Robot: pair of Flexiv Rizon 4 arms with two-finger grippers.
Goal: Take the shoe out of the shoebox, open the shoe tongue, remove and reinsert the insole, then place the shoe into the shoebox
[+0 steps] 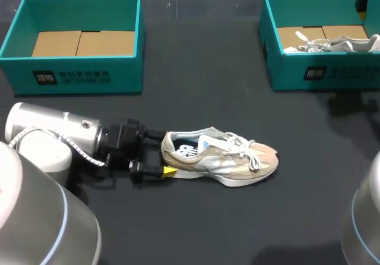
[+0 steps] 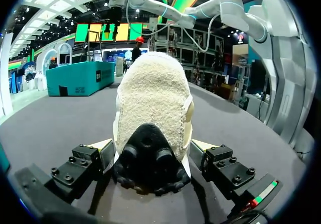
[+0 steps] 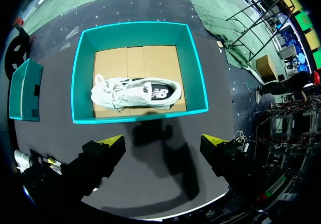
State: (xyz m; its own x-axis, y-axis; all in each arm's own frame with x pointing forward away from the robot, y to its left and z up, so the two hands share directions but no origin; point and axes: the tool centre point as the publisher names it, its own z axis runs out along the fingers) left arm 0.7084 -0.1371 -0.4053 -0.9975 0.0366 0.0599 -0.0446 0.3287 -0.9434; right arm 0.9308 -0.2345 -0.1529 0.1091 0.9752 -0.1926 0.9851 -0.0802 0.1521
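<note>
Left gripper (image 1: pixel 161 153) at heel of beige shoe (image 1: pixel 222 158), fingers wide astride it, likely to steady it for tongue opening. Right gripper (image 3: pixel 163 143) well away from shoe, wide, empty, over shoebox (image 3: pixel 84 78).

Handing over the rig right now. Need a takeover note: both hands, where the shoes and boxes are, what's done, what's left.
Left hand: around the heel of the beige shoe, which lies on its sole on the table; grip unclear.
Right hand: open, empty, above the right shoebox, which holds a white shoe.
Left shoebox: no shoe in it.
Done: beige shoe is out of a box. Insole sits inside it; can't tell if it has been out yet.
Left: tongue and insole steps if not done, then shoe into the shoebox.
</note>
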